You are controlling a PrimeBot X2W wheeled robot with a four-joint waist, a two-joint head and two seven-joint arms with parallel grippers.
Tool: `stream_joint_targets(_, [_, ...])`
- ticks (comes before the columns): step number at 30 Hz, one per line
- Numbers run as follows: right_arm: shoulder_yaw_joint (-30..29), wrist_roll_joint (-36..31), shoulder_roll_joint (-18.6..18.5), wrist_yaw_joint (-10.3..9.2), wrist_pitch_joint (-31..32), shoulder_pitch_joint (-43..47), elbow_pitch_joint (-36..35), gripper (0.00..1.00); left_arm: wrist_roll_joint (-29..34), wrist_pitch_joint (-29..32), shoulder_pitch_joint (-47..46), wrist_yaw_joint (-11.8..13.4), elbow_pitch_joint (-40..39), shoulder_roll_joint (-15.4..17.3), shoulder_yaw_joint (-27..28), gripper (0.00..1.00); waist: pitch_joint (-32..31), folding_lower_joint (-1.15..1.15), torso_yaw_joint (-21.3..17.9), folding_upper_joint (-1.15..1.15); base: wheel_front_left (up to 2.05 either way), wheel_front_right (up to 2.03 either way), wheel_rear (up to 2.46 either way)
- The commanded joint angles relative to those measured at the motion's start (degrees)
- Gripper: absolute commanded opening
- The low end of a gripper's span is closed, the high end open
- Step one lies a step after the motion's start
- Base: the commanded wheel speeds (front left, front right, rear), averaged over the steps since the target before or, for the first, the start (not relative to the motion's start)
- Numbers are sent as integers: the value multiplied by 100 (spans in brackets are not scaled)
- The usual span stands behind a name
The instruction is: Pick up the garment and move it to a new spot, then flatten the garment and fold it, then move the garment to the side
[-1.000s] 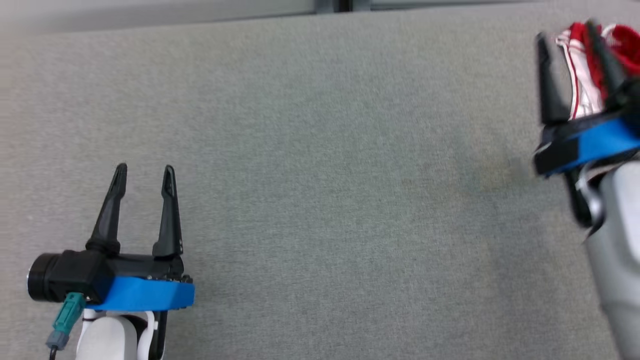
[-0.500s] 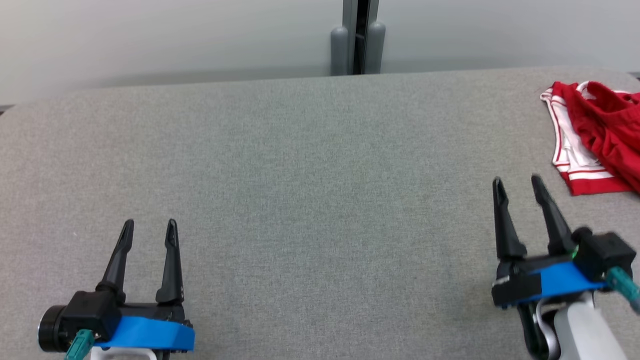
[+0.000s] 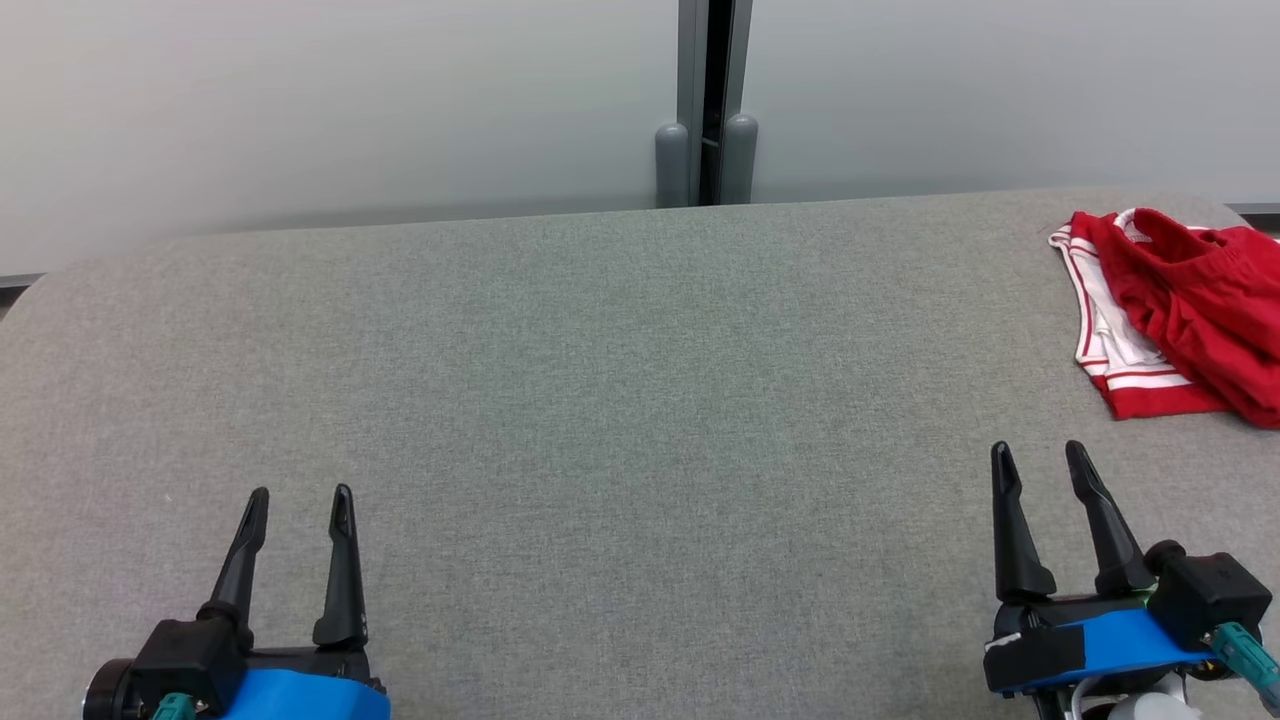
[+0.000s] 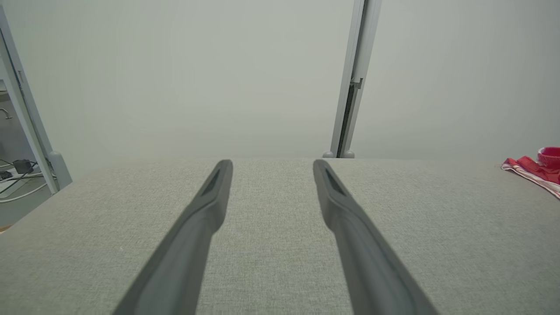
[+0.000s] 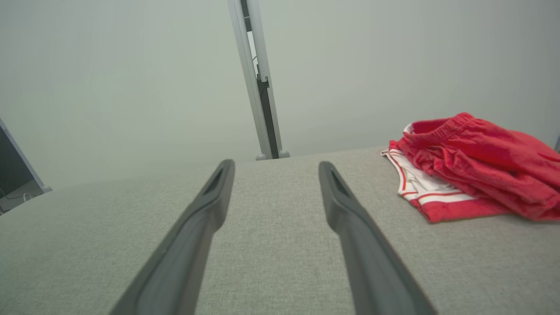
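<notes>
**Now that the right hand [image 3: 1038, 452] has drawn back, the garment [image 3: 1185, 300] lies alone at the side**

Whereas a second ago the right hand's two fingers stood spread over the garment, they now stop well short of it, nearer the robot, apart and holding nothing. Part of that shift is the head view tilting up, which has slid the whole scene downward. The hand's retreat from the cloth is real all the same. Far to the garment's left, the left hand [image 3: 301, 492] hangs low, its fingers likewise spread and empty. I judge the last step, setting the garment aside, to be done or nearly so.

Between the hands and the garment, the grey woven tabletop [image 3: 640, 400] is flat and unmarked. The garment is red with white, red-striped trim. It sits doubled over near the far right corner, its upper layer rumpled rather than crisp. Behind it rises a plain pale wall [image 3: 300, 100], split well to the garment's left by a grey upright post [image 3: 706, 90]. Farther left still, past the tabletop's edge, a few cables [image 4: 17, 175] lie low.
</notes>
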Motion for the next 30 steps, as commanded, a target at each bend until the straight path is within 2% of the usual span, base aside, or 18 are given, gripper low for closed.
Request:
stream_joint_targets(1, [-24,-45,43,-3,-25,94,-42,100,-11,-15,72,13,16,18,8,100,-20,1,5,0,0,0,0])
stream_joint_targets(10, [-8,-56,103,-3,-25,188,-60,100,-48,-14,110,53,42,18,39,100,-66,1,29,0,0,0,0])
stream_joint_targets(11, [-7,-14,80,0,0,124,-31,0,-28,0,29,24,43,0,13,0,-67,1,29,0,0,0,0])
stream_joint_targets(15, [3,36,84,1,28,161,161,0,-59,51,73,26,256,-36,3,0,-72,1,30,0,0,0,0])
stream_joint_targets(30, [-117,1646,108,1,451,92,202,0,-1727,475,-9,-74,302,-25,132,0,-111,1,20,0,0,0,0])
